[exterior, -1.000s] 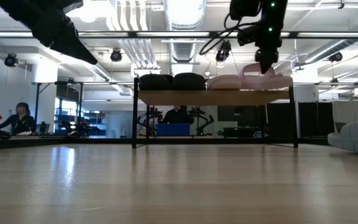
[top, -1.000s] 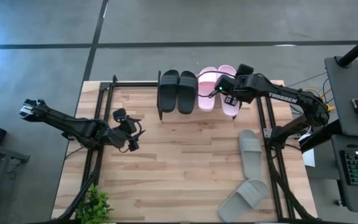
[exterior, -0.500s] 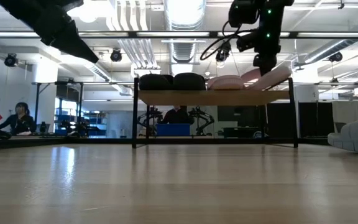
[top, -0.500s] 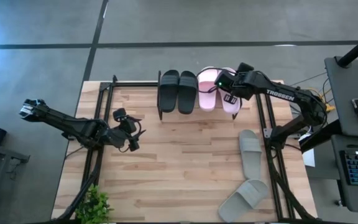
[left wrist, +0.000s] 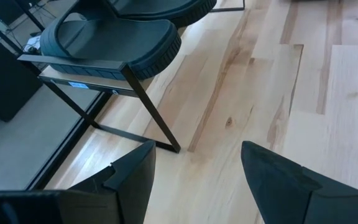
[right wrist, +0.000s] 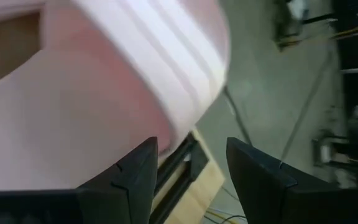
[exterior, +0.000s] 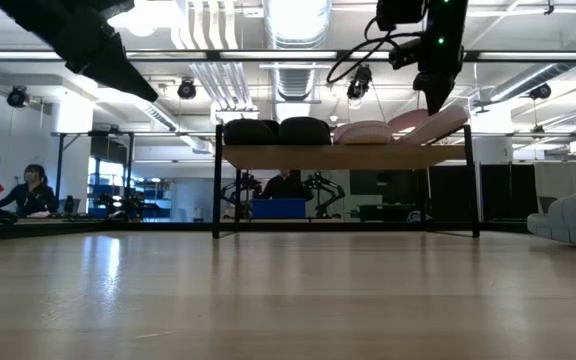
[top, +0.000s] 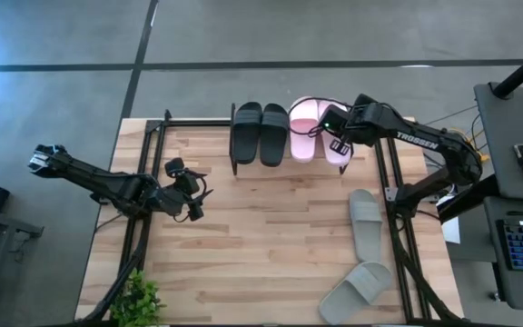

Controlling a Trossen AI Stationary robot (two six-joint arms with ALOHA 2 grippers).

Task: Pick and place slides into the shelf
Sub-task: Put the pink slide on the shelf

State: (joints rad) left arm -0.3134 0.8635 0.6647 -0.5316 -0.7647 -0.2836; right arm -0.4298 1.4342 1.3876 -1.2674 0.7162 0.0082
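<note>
The shelf (exterior: 343, 155) stands at the table's far edge. Two black slides (top: 260, 133) and a pale pink slide (top: 302, 127) lie flat on its top board. The second pink slide (exterior: 438, 122) sits at the shelf's right end, tilted, with its right side raised. My right gripper (exterior: 434, 100) hangs open just above it; in the right wrist view the pink strap (right wrist: 166, 56) fills the picture ahead of the fingers. Two grey slides (top: 366, 222) (top: 357, 289) lie on the table's right side. My left gripper (top: 192, 204) waits open at the table's left. My right gripper (right wrist: 191, 155) comes at the tilted pink slide from above, pointing down, with its fingers apart. One finger (right wrist: 135, 168) stands right beside the pink sole (right wrist: 73, 137). I cannot tell whether it touches the slide.
A small green plant (top: 139, 300) stands at the table's near left corner. Dark frame rails (top: 398, 236) run along the left and right sides of the table. The left wrist view shows the shelf's thin leg (left wrist: 154, 118) below a black slide (left wrist: 104, 37).
My right gripper has stayed almost in place. The right pink slide, which lay nearly flat on the shelf a second ago, has tipped: its right side is now raised and its left side stays on the board.
</note>
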